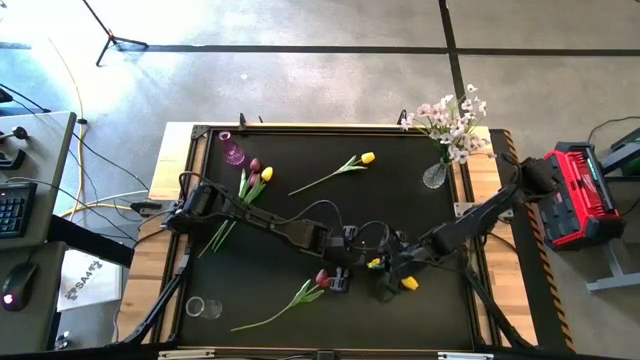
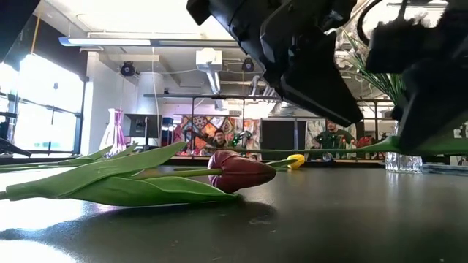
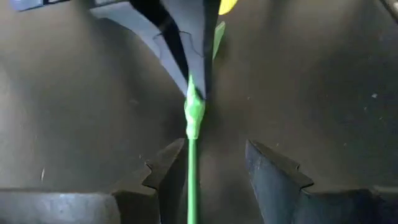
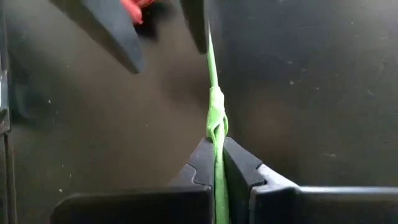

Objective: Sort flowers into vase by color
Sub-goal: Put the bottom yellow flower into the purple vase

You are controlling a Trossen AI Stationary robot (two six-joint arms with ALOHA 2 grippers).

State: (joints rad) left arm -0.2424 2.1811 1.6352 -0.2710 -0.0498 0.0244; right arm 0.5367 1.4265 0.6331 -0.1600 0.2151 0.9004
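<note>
My right gripper (image 4: 217, 155) is shut on the green stem of a yellow tulip (image 1: 408, 283), near the middle of the table's front. Just left of it stands my left gripper (image 3: 214, 165), open, with that stem (image 3: 191, 155) running between its fingers, close to one of them. A dark red tulip (image 1: 320, 280) lies flat on the black mat beside it. Another yellow tulip (image 1: 366, 158) lies farther back. Two red tulips and a yellow one (image 1: 256, 172) lie at the back left by a pink vase (image 1: 232, 152). Pale blossoms (image 1: 452, 118) stand in a clear vase (image 1: 434, 176). My right gripper pinches the tulip's stem (image 4: 217, 140) between its two fingertips, just behind a leaf node. The fingers slant down and lie along the stem, which sticks out past them toward my left gripper, off the mat. My left gripper: I cannot tell whether a finger (image 3: 168, 171) touches the stem.
A small clear glass (image 1: 200, 307) stands at the front left corner. The mat's raised frame (image 1: 470, 250) borders the work area. People show in the room beyond the table in the low view.
</note>
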